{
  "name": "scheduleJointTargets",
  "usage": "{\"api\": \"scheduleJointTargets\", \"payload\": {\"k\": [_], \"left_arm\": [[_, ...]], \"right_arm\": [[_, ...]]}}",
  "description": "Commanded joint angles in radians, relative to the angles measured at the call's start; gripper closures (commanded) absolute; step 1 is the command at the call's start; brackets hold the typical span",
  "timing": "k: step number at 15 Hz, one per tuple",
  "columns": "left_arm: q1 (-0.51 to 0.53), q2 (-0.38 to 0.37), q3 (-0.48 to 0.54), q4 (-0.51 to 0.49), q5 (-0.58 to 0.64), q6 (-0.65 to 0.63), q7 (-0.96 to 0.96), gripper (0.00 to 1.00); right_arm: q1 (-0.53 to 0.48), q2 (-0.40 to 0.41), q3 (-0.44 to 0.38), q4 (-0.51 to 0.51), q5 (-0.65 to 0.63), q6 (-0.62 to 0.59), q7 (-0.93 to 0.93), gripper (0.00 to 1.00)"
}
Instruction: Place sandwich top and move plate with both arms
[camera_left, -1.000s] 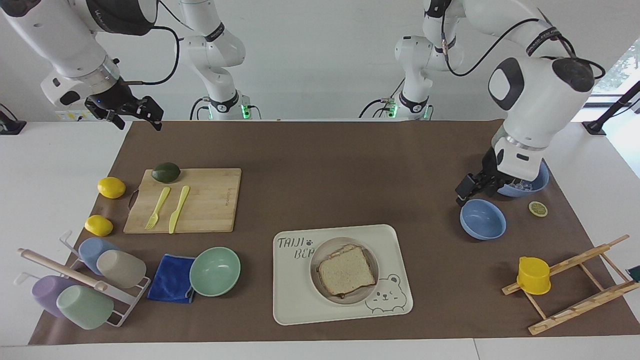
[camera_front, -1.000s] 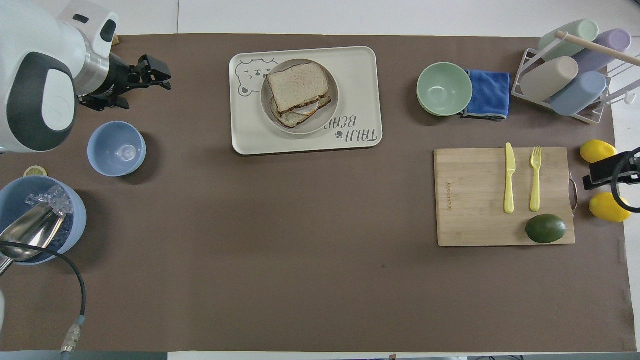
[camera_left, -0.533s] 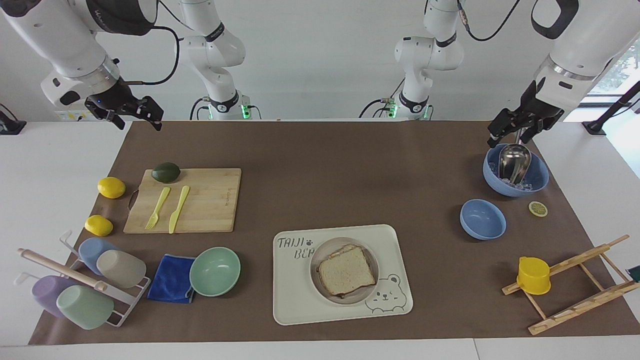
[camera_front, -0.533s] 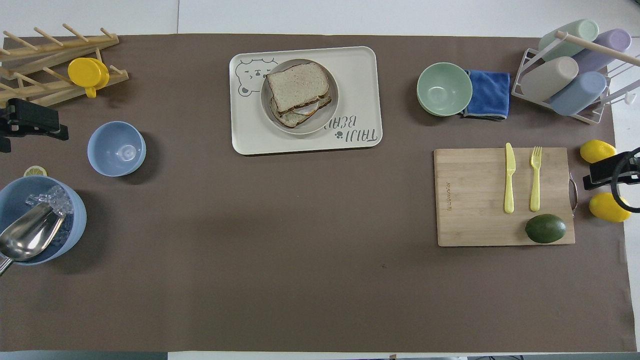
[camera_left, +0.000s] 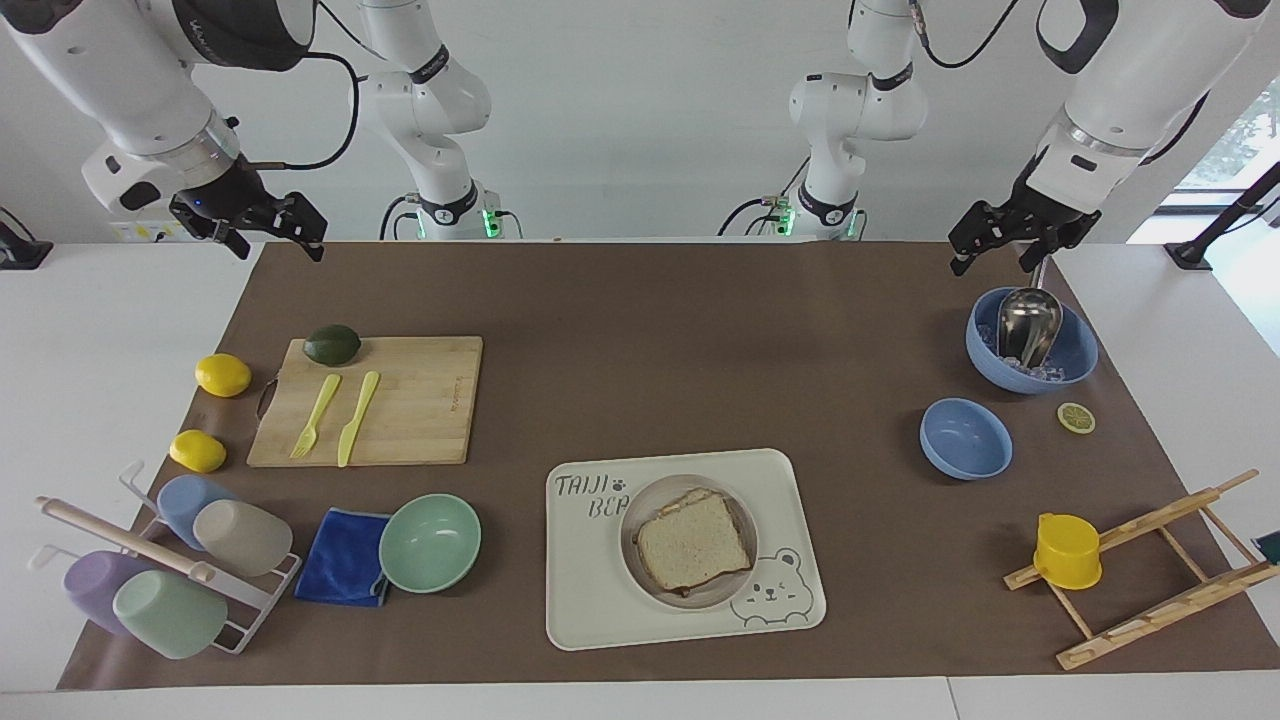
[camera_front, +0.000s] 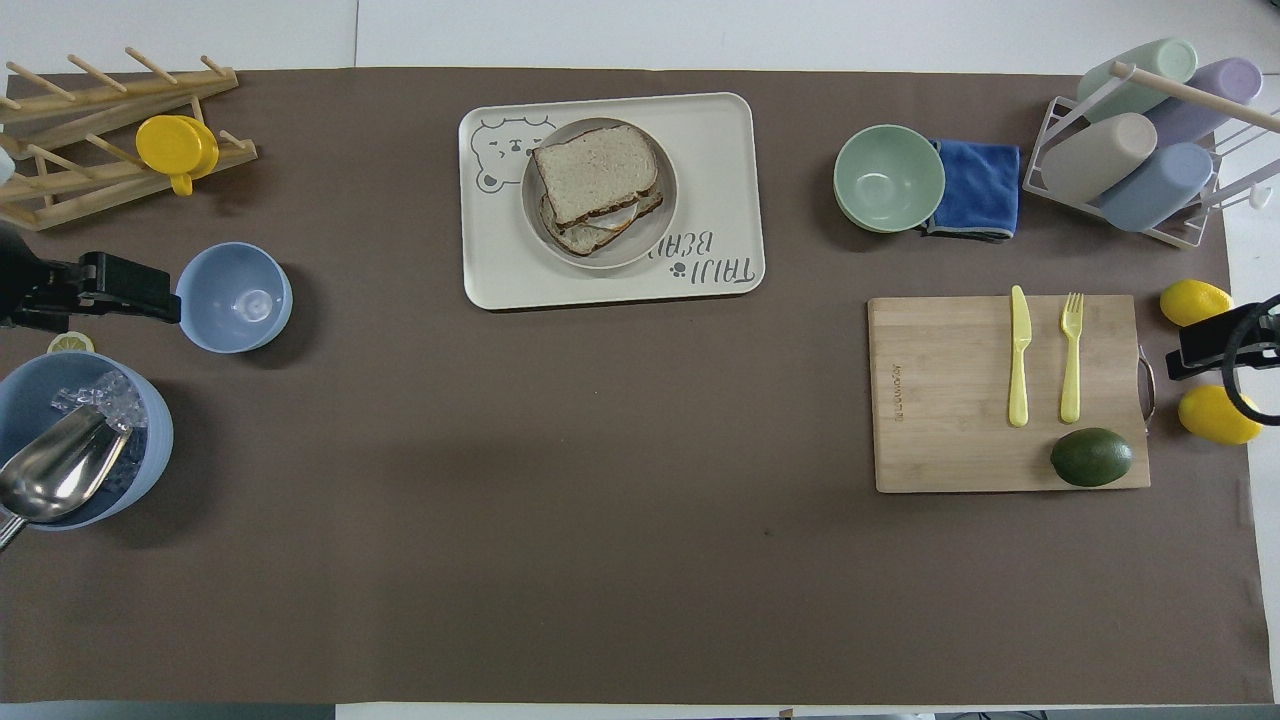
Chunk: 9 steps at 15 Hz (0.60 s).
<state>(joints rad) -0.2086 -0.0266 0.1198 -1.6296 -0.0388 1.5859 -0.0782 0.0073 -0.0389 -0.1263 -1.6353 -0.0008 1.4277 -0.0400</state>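
Observation:
The sandwich top (camera_left: 693, 540) (camera_front: 597, 172), a pale slice with a brown crust, lies on the egg toast in the round plate (camera_left: 700, 600) (camera_front: 622, 257). The plate stands on a cream bear tray (camera_left: 590, 600) (camera_front: 720, 150). My left gripper (camera_left: 992, 262) (camera_front: 150, 300) hangs open and empty over the mat's edge beside the ice bowl. At the right arm's end, my right gripper (camera_left: 278, 250) (camera_front: 1195, 355) waits open and empty above the mat's corner. Both are far from the plate.
A blue bowl with ice and a metal scoop (camera_left: 1030, 345), a small blue bowl (camera_left: 965, 438), a lemon slice (camera_left: 1076, 417) and a wooden rack with a yellow cup (camera_left: 1067, 550) fill the left arm's end. A cutting board (camera_left: 410, 400), mint bowl (camera_left: 430, 542) and cup rack (camera_left: 170, 560) fill the other.
My left arm has lifted away from over the small blue bowl and drawn back toward its base, uncovering the ice bowl. The right arm and the sandwich have not moved.

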Motion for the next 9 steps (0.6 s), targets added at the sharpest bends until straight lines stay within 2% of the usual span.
{"api": "scheduleJointTargets", "payload": {"k": [1, 5, 9], "left_arm": [[0.051, -0.024, -0.045, -0.024, 0.019, 0.022, 0.005, 0.0], [0.072, 0.0, -0.054, 0.053, 0.014, -0.027, 0.005, 0.0], [0.089, -0.021, -0.078, 0.002, 0.008, -0.027, 0.011, 0.0]], "right_arm": [[-0.013, -0.013, 0.01, -0.014, 0.016, 0.007, 0.012, 0.0], [-0.013, -0.013, 0.01, -0.014, 0.016, 0.008, 0.012, 0.0], [-0.013, -0.013, 0.01, -0.014, 0.016, 0.008, 0.011, 0.0]]}}
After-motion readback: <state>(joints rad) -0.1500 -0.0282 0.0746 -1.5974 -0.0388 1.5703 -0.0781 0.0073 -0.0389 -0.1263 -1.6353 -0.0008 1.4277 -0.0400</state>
